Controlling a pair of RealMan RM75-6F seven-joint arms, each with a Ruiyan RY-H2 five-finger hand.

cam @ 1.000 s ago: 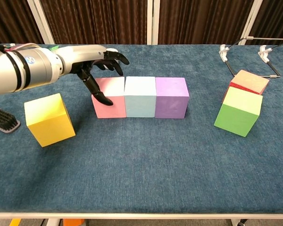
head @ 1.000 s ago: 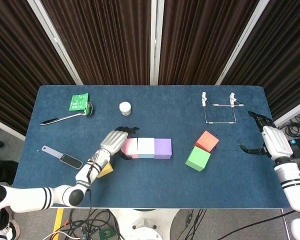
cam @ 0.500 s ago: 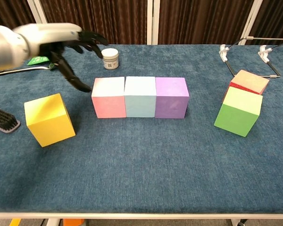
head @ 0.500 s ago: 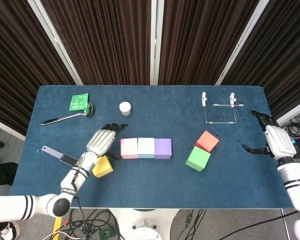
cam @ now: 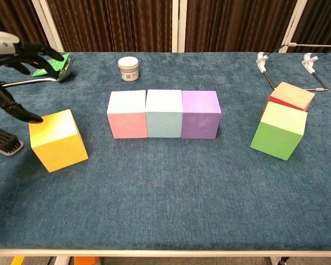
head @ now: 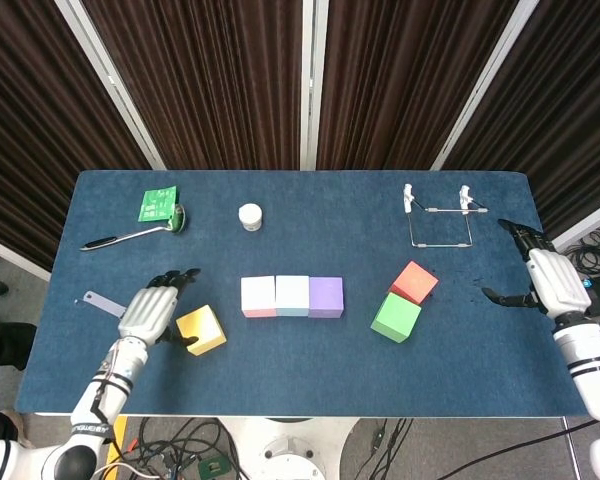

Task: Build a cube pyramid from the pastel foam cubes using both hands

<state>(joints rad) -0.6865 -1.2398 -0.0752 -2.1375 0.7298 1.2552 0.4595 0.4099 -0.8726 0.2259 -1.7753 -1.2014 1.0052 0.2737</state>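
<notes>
Behind the cube row [cam: 164, 113] — white jar [cam: 128, 68], spoon [head: 135, 235], wire rack [head: 439, 222]

Three touching cubes [head: 292, 296] sit between a lone cube [head: 201, 329] and seemingly touching pair [head: 404, 301].

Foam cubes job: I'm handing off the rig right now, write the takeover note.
Left hand: open, beside the yellow cube, holding nothing.
Right hand: open at the table's right edge, apart from any cube.
Done: pink cube, light blue cube and purple cube form the base row.
Left: stack yellow, green cube and red cube, still on the table.
</notes>
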